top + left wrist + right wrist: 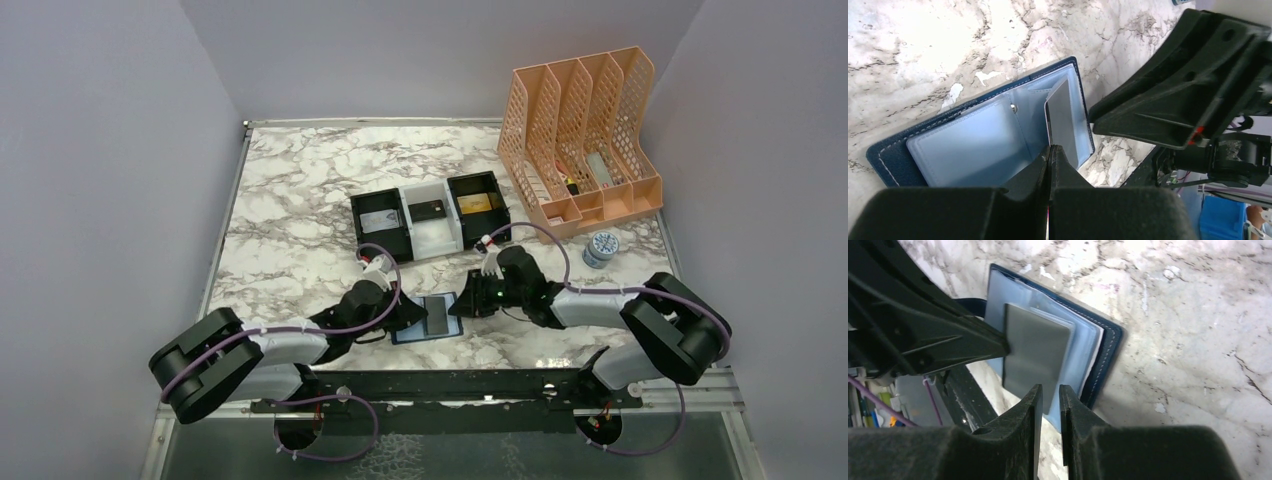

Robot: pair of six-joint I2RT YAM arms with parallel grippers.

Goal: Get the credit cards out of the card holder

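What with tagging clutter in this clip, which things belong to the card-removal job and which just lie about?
Job: card holder, open; grey card in it; silver card, dark card and gold card, all in the tray.
Lying about: peach file rack; small round tin.

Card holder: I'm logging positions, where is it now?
Top view: the card holder lies open on the marble table near the front edge, between the left fingers and right fingers, in front of the tray.
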